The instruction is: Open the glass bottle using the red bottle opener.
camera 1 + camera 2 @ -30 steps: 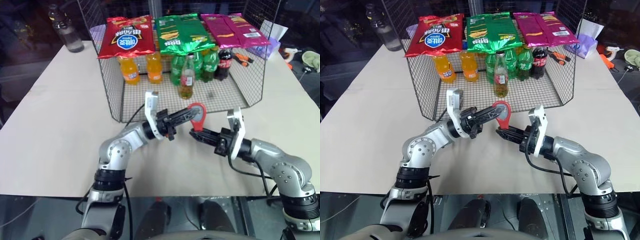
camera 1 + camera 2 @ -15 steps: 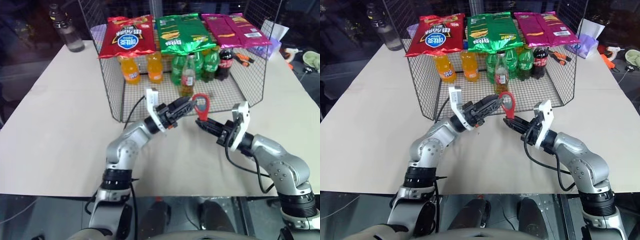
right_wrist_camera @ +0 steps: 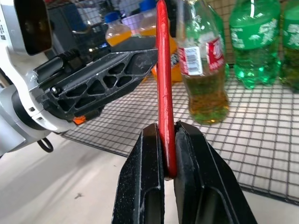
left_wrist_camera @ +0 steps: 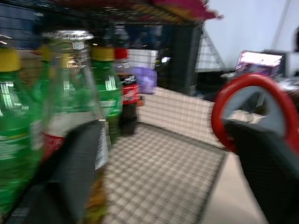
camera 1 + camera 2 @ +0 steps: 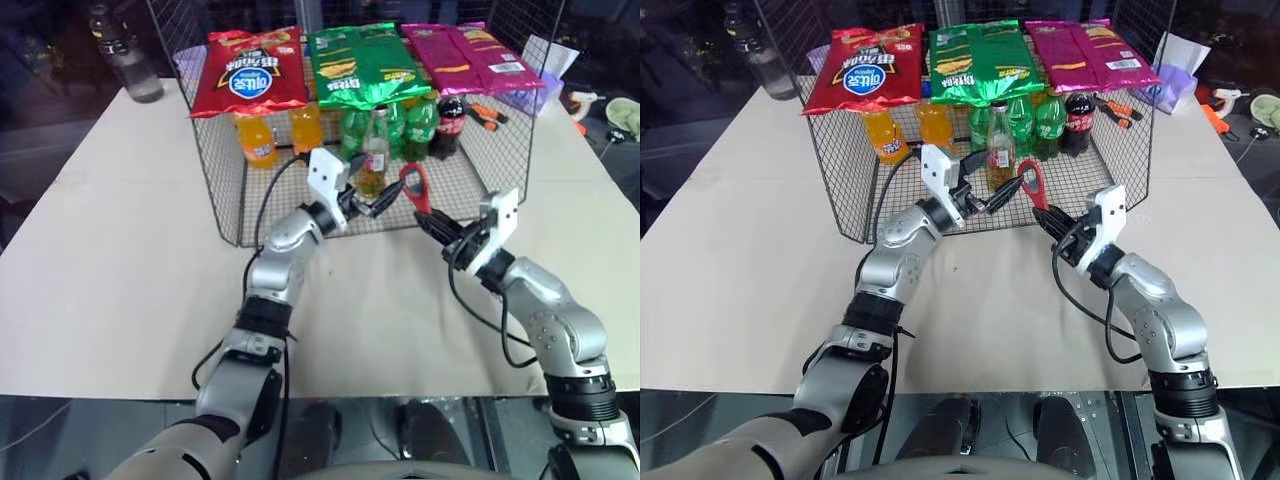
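Two black fingers of the right gripper (image 3: 168,154) clamped on the slim handle of the flat red bottle opener (image 5: 415,187), ring head raised, left gripper (image 5: 383,201) spread wide beside the clear glass bottle (image 5: 375,152), standing on wire mesh, lower body blurred in the left wrist view

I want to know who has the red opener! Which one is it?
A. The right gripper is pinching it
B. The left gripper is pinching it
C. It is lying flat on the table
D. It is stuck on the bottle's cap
A: the right gripper is shut on the handle of the opener, which stands upright.
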`<state>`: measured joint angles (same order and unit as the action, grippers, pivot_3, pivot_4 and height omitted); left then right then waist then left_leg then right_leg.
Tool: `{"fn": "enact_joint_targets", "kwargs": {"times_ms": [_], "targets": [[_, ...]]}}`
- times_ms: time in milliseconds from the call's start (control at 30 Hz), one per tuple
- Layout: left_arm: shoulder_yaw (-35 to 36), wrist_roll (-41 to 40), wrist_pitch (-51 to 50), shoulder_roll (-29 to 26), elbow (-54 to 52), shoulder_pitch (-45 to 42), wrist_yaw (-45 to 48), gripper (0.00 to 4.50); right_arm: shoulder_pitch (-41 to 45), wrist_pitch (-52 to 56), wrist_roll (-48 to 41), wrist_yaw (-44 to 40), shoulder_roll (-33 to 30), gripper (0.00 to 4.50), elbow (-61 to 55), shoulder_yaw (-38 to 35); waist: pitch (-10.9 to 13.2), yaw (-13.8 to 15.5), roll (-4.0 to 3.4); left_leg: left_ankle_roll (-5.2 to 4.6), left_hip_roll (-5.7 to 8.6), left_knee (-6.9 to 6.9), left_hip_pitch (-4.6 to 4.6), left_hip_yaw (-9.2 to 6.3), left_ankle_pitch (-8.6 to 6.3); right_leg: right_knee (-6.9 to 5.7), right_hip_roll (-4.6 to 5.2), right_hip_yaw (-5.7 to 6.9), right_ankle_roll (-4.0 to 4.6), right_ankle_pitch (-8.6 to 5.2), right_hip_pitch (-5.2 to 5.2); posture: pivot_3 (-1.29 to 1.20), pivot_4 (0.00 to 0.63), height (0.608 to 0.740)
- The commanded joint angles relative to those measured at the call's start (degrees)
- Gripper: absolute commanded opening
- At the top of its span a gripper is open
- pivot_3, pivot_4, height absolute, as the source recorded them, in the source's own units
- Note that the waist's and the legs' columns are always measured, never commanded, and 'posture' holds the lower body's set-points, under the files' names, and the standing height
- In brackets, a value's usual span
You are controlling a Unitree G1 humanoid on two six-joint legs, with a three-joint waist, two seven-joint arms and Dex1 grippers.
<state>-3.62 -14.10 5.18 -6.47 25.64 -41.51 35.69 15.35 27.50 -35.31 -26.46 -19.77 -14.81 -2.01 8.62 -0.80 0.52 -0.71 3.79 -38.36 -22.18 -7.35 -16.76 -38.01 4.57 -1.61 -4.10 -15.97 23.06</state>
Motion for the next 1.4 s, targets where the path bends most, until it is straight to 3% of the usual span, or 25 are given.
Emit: {"fn": "enact_joint_targets", "kwargs": {"times_ms": [33,200,467,633,933,1400], "targets": [[8.91,1.31,6.96,-3.40,5.57,-4.14,-10.87,4.44,-1.59,-4.12,2.34,3.34,-0.84,0.00,1.25,-7.45,0.00,0.07,0.00,0.00,0.01,-0.02,-0.05,0.00,0.00,-0.01,0.00,0.01,0.00,0.00,0.04,0.00,0.150,0.740],[9.39,-0.44,11.12,-2.57,10.42,-6.52,-9.88,4.44,0.46,-7.79,3.97,7.28,-0.32,0.00,3.92,-9.87,0.00,-0.04,0.00,0.00,0.02,-0.05,-0.07,0.02,0.00,-0.04,0.00,0.01,0.00,0.00,0.06,0.00,0.150,0.740],[8.18,-9.29,3.54,0.92,-0.33,-1.36,0.95,4.44,-0.31,-8.82,5.43,6.72,0.65,0.00,3.66,-9.42,-0.01,-0.34,-0.01,0.02,0.00,-0.12,-0.47,0.18,0.02,-0.28,0.00,-0.15,0.00,0.00,0.59,0.00,0.150,0.740],[8.18,-6.81,2.13,0.30,-0.82,-0.15,-0.98,4.44,0.04,-9.10,5.91,6.48,1.28,0.00,4.06,-9.39,-0.01,-0.34,-0.01,0.01,0.02,-0.44,-0.50,0.19,0.01,-0.56,-0.01,-0.16,0.00,0.00,0.57,0.00,0.150,0.740],[7.03,1.89,6.58,-0.06,12.09,-7.16,-7.93,4.44,0.94,-10.02,6.28,6.27,2.00,0.00,3.90,-9.35,-0.01,-0.08,0.00,0.01,0.02,-0.85,-0.47,0.23,0.02,-0.95,-0.10,-0.24,-0.01,0.01,0.55,0.00,0.150,0.740],[7.34,7.73,12.78,2.79,38.13,-21.68,-10.65,4.44,0.33,-11.24,7.02,6.26,3.32,0.00,2.97,-8.75,-0.01,-0.35,0.00,0.00,0.06,-0.84,-0.50,0.26,0.01,-0.95,-0.08,-0.23,-0.01,0.01,0.59,0.00,0.150,0.740]]}}
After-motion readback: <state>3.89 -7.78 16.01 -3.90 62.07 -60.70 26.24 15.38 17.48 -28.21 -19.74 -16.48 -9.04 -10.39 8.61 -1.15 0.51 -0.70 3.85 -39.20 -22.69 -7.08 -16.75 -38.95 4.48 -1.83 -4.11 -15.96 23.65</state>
